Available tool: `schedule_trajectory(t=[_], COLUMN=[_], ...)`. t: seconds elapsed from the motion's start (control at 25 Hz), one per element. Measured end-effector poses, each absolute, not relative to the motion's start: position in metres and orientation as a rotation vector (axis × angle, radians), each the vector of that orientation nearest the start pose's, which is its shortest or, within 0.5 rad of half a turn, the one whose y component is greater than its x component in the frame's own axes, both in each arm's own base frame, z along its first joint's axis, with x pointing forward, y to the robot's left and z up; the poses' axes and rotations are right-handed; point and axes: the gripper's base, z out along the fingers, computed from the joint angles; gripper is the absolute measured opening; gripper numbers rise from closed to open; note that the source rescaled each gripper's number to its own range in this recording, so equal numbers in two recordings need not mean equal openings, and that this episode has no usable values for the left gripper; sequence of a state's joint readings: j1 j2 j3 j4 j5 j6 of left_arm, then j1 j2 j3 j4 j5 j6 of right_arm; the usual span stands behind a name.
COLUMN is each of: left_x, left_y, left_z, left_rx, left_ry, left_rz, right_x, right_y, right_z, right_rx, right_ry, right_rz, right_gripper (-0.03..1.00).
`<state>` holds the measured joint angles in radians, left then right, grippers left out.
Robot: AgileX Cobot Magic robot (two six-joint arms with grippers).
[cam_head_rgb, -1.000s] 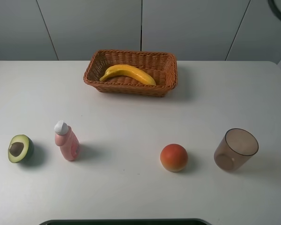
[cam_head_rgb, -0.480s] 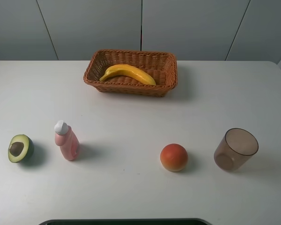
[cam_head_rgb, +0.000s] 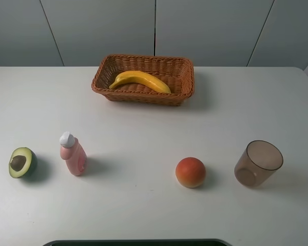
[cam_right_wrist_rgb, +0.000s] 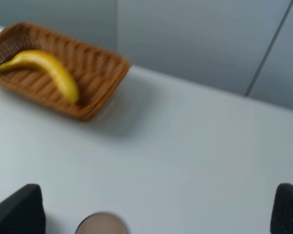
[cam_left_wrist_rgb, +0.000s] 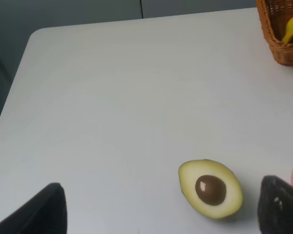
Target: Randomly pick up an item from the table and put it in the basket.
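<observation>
The yellow banana [cam_head_rgb: 140,80] lies inside the brown wicker basket [cam_head_rgb: 185,77] at the back middle of the white table [cam_head_rgb: 143,128]. It also shows in the right wrist view [cam_right_wrist_rgb: 49,68], in the basket [cam_right_wrist_rgb: 105,83]. Neither arm shows in the exterior high view. My left gripper [cam_left_wrist_rgb: 161,209] is open and empty, its fingers wide apart above the table near the halved avocado [cam_left_wrist_rgb: 211,188]. My right gripper [cam_right_wrist_rgb: 154,209] is open and empty, away from the basket, above the brown cup's rim [cam_right_wrist_rgb: 102,223].
A halved avocado [cam_head_rgb: 22,162] and a pink bottle [cam_head_rgb: 73,154] sit at the front left. A round orange-red fruit [cam_head_rgb: 190,172] and a translucent brown cup [cam_head_rgb: 258,163] sit at the front right. A dark edge [cam_head_rgb: 133,242] runs along the front.
A dark curved part at the top right corner of the exterior high view has left the picture. The banana and the other objects have not moved.
</observation>
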<state>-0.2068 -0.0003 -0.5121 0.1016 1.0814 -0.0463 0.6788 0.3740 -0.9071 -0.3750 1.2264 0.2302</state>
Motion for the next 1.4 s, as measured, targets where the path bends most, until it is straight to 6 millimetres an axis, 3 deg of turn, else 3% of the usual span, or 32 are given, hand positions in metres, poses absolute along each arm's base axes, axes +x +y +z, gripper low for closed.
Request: schedule_trajectory(t=[0.24, 0.56, 1.16, 1.4], left_x=[-0.006, -0.006, -0.006, -0.006], left_y=[0.010, 0.010, 0.010, 0.010], left_z=[0.279, 0.279, 0.279, 0.279], left_rx=[0.158, 0.158, 0.158, 0.158], left_ry=[2.042, 2.042, 2.042, 2.042], left_rz=[-0.036, -0.036, -0.036, -0.036], right_x=[0.013, 0.002, -0.003, -0.004], right_y=[-0.010, -0.006, -0.009, -0.009], right_z=[0.317, 0.278, 0.278, 0.278], right_rx=[-0.480, -0.574, -0.575, -0.477], right_ry=[2.113, 2.092, 2.014, 2.031], right_rz=[0.282, 0.386, 0.412, 0.347], right_gripper=[1.00, 1.00, 1.00, 1.00])
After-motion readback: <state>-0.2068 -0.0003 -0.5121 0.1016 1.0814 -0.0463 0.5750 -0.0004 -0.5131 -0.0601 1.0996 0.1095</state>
